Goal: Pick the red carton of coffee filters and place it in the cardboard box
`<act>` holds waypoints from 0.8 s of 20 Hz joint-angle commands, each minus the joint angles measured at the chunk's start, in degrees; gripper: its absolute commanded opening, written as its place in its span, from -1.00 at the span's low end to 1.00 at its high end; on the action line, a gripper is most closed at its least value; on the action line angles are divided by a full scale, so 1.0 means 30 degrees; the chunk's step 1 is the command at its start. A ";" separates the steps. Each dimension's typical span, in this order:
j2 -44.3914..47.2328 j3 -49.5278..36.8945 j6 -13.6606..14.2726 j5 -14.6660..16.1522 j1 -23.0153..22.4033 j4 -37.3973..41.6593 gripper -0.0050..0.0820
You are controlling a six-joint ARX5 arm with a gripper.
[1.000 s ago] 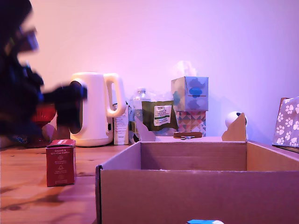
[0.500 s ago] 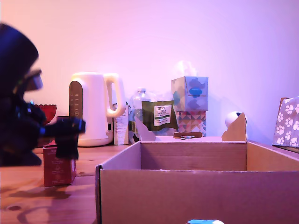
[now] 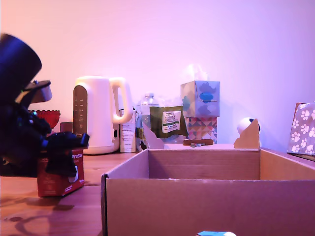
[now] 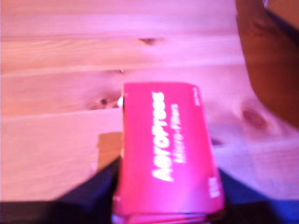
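— Red carton of coffee filters (image 3: 58, 173): where does it sit?
— On the wooden desk (image 3: 93, 172), at the exterior view's left, just beside the front left corner of the cardboard box (image 3: 206, 196). Outside it, not touching as far as I can tell. White "AeroPress Micro-Filters" lettering faces the wrist camera.

— Pincer (image 3: 66, 157)?
— Black, low at the carton. Wrist view shows dark fingers (image 4: 96, 184) on either side of the carton's near end, pinching it. Carton's base appears to rest on the desk.

— Box state?
— Open, flaps out, interior mostly bare; a small blue-and-white item (image 3: 215, 233) at the bottom edge.

— Behind?
— White kettle (image 3: 98, 114), red glass goblet (image 3: 49, 118) partly hidden by the arm, stacked patterned tissue boxes (image 3: 201, 109), green packet (image 3: 169, 122).
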 commanded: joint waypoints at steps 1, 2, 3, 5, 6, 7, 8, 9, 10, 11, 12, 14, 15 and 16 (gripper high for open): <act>-0.1778 -0.0080 0.0750 0.0532 -0.0044 -0.1719 -0.36; -0.3060 -0.0080 0.0809 0.0729 -0.0044 -0.2980 -0.36; -0.4430 -0.0080 0.1545 0.1020 -0.0044 -0.4138 -0.36; -0.7257 -0.0080 0.2463 0.1894 -0.0044 -0.5741 -0.36; -0.8590 -0.0080 0.3220 0.2783 -0.0051 -0.6404 -0.36; -0.9836 -0.0080 0.3512 0.3475 -0.0044 -0.6834 -0.36; -1.0979 -0.0080 0.3534 0.3730 -0.0044 -0.7169 -0.36; -1.1963 -0.0080 0.3548 0.3796 -0.0044 -0.7482 -0.36; -1.2815 -0.0080 0.3548 0.3789 -0.0044 -0.7759 -0.36; -1.3391 -0.0080 0.3548 0.3854 -0.0044 -0.7912 -0.36; -1.3755 -0.0080 0.3563 0.4000 -0.0044 -0.7992 -0.36; -1.3821 -0.0080 0.3541 0.5129 -0.0051 -0.7541 -0.36; -1.3486 -0.0080 0.3504 0.5690 -0.0124 -0.6870 -0.36; -1.3070 -0.0080 0.3439 0.5938 -0.0328 -0.5931 -0.36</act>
